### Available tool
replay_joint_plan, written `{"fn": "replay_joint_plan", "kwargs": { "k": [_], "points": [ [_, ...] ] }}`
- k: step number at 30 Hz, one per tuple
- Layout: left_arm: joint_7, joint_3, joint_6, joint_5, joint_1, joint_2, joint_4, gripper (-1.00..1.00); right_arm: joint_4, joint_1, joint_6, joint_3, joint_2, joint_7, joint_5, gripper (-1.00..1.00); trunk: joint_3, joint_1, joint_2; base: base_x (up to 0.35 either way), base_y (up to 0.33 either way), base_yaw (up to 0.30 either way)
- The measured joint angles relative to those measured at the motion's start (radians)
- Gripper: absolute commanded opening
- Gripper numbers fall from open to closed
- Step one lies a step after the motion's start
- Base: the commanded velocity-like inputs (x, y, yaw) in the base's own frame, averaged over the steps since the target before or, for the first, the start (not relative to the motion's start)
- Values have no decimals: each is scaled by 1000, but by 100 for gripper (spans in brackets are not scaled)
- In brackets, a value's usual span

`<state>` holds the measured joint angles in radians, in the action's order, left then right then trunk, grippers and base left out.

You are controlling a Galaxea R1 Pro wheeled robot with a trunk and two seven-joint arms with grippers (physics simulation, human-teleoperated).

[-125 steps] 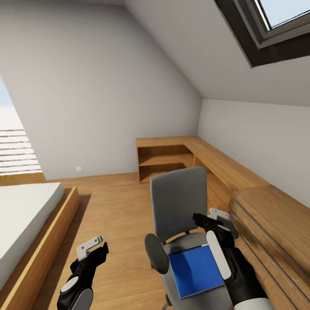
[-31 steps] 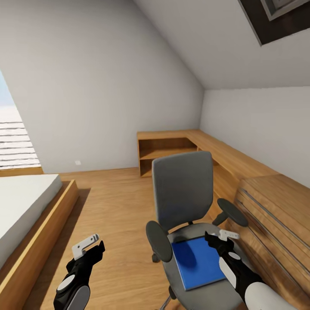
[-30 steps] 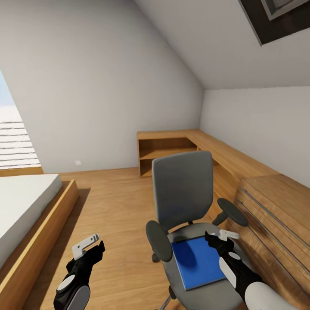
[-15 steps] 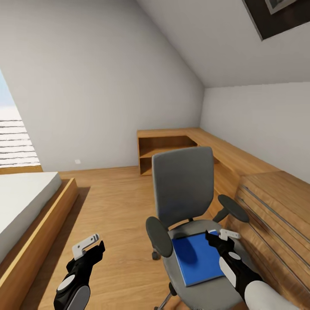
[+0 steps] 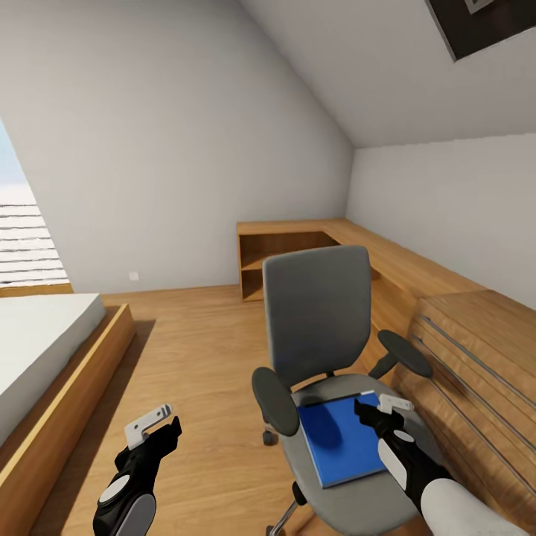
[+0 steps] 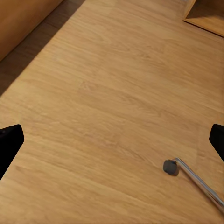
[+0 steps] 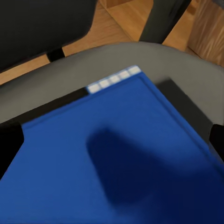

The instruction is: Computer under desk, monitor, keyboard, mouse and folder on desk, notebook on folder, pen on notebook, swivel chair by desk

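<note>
Blue folder (image 5: 339, 439) on swivel chair (image 5: 320, 327) — right hand (image 5: 381, 412) above its edge

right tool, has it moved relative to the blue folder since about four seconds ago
Yes. The right tool came down from beyond the folder's far right corner to just over its right edge.

We see the chair (image 5: 327, 365) mid-floor (image 5: 193, 357), its back toward the far wall. On its seat lies the folder (image 5: 339, 439), nearer the left edge. Behind the chair a shelf unit (image 5: 286, 257) fills the far corner; a drawer chest (image 5: 476, 357) stands just right of the chair. The bed (image 5: 37, 350) lies along the left.
</note>
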<state>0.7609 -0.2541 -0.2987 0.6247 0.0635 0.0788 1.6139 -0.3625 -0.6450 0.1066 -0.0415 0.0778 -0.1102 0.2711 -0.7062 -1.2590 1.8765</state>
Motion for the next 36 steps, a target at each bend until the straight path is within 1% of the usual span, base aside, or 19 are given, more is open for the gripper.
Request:
{"fn": "replay_joint_plan", "kwargs": {
  "k": [4, 18, 23, 33, 36],
  "points": [
    [0, 0, 0, 0, 0, 0, 0, 100, 0, -2, -1, 0, 0, 0, 0, 100, -13, -15, 28, 0, 0, 0],
    [0, -1, 0, 0, 0, 1, -3, 100, -1, -4, -1, 0, 0, -1, 1, 100, -13, -15, 28, 2, 0, 0],
    [-1, -2, 0, -1, 0, 1, -6, 100, -1, -4, -1, 0, 0, -2, 1, 100, -13, -15, 28, 106, 0, 0],
    [1, -6, 0, -3, 0, 1, -9, 100, -4, -4, -2, 0, 0, -4, 1, 100, -13, -15, 28, 24, 0, 0],
    [1, -12, 1, -5, 0, 1, -9, 100, -3, -4, -6, 0, 0, -4, 0, 100, -13, -15, 28, 3, 0, 0]
  ]
}}
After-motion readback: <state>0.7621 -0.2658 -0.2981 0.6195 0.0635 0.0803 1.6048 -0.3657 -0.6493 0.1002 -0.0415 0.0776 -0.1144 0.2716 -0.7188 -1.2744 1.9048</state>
